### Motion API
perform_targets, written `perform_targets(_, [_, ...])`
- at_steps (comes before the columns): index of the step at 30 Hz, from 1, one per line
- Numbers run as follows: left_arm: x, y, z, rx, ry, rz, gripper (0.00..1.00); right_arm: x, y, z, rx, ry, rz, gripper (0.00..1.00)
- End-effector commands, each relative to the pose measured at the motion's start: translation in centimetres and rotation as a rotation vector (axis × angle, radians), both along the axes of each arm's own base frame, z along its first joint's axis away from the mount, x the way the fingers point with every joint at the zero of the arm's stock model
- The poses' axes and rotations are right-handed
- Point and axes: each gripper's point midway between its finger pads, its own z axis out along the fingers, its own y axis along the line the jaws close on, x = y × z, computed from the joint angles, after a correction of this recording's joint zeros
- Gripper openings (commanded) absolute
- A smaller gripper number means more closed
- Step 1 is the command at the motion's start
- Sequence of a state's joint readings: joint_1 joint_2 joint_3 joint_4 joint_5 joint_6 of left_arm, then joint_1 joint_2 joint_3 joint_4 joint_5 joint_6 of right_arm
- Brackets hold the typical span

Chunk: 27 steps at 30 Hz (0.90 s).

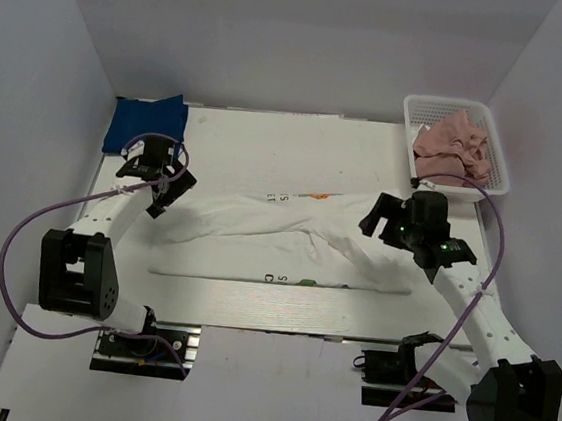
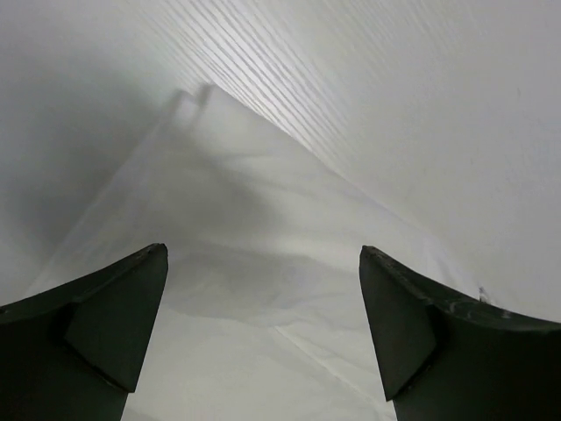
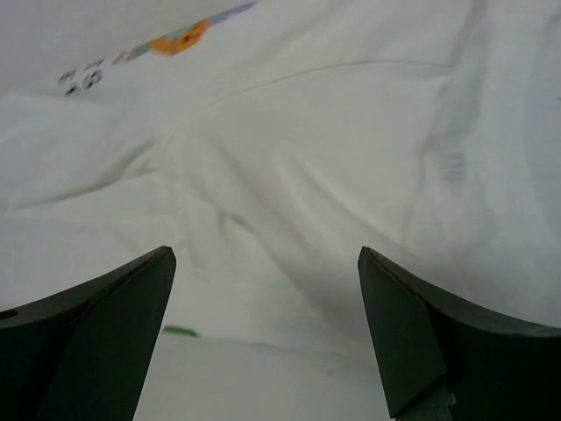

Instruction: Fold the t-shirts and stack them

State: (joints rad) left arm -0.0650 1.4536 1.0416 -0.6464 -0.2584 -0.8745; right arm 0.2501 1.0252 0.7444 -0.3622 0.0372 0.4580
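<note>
Lying across the middle of the table (image 1: 269,134), the white t-shirt (image 1: 289,233) is partly folded into a long, rumpled band running left to right. Bits of black lettering and coloured print show at its far and near edges. In the right wrist view an orange patch of print (image 3: 180,37) sits at the top of the cloth.

The left gripper (image 1: 162,196) is at the left end of the white t-shirt. In the left wrist view the gripper (image 2: 263,254) has its fingers (image 2: 114,324) spread wide, with nothing between them. White cloth (image 2: 254,219) lies below, narrowing to a point away from the camera.

The right gripper (image 1: 372,220) is over the right part of the same shirt. In the right wrist view the gripper (image 3: 265,254) also has its fingers (image 3: 421,333) spread wide and grips nothing. Creased white cloth (image 3: 333,158) fills the space beneath. Neither gripper touches the cloth.

The blue t-shirt (image 1: 147,124) lies folded at the far left corner of the table, well apart from the white one. The pink t-shirt (image 1: 454,143) is bunched up inside the white basket (image 1: 501,153) at the far right corner.
</note>
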Motion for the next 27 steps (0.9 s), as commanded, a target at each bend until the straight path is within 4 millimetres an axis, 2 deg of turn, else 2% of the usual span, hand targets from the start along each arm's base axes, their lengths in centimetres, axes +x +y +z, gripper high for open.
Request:
perform_targets(1, [0.9,-4.1,-0.4,-0.134,-0.097,-0.208,1.0,-2.5,6.4,1.7,0.098,-0.05,0.397,0.9])
perform_targets(2, [0.7,-4.1,-1.2,-0.135,-0.084,-0.208,1.0,-2.9,6.8,1.3,0.099,-0.035,0.421,0.9])
perform_targets(3, [0.0,-4.2,-2.9,-0.139,-0.034,-0.219,1.0,-3.7,7.6,0.7,0.09,-0.019,0.473,0.9])
perform_targets(4, [-0.1,-4.0,-3.4,-0.13,-0.019,-0.212,1.0,-4.6,8.1,-0.2,0.082,0.008,0.502,0.9])
perform_targets(7, [-2.1,-2.9,-6.9,-0.089,0.111,-0.178,1.0,-5.9,9.1,-2.6,0.05,0.082,0.559,0.9])
perform_targets(10, [-3.3,-1.2,-8.6,-0.031,0.183,-0.121,1.0,-6.5,10.2,-4.4,0.032,0.143,0.617,0.9])
perform_targets(12, [-4.0,-0.5,-9.5,-0.015,0.232,-0.101,1.0,-5.8,10.3,-5.3,-0.004,0.148,0.599,0.9])
perform_targets(13, [-4.2,-0.2,-9.6,-0.001,0.241,-0.094,1.0,-5.5,10.1,-5.9,-0.02,0.168,0.58,0.9])
perform_targets(14, [-4.6,0.1,-10.0,0.014,0.264,-0.087,1.0,-4.3,9.5,-5.9,-0.078,0.143,0.539,0.9])
perform_targets(16, [-3.9,0.0,-9.6,0.014,0.257,-0.087,1.0,-3.3,8.3,-7.2,-0.15,0.169,0.488,0.9])
perform_targets(17, [-3.5,0.0,-9.4,0.014,0.248,-0.087,1.0,-2.0,7.0,-7.2,-0.224,0.146,0.43,0.9])
perform_targets(21, [-3.1,-0.2,-9.1,0.006,0.237,-0.091,1.0,-1.0,5.5,-9.6,-0.345,0.221,0.392,0.9])
perform_targets(23, [-2.8,-0.2,-8.8,0.006,0.228,-0.091,1.0,-0.9,5.8,-9.9,-0.357,0.232,0.418,0.9])
perform_targets(26, [-2.4,-0.2,-8.3,0.005,0.209,-0.091,1.0,-0.6,7.7,-9.7,-0.319,0.199,0.491,0.9])
perform_targets(27, [-2.4,-0.2,-8.3,0.005,0.209,-0.091,1.0,-0.3,7.3,-9.5,-0.336,0.186,0.474,0.9])
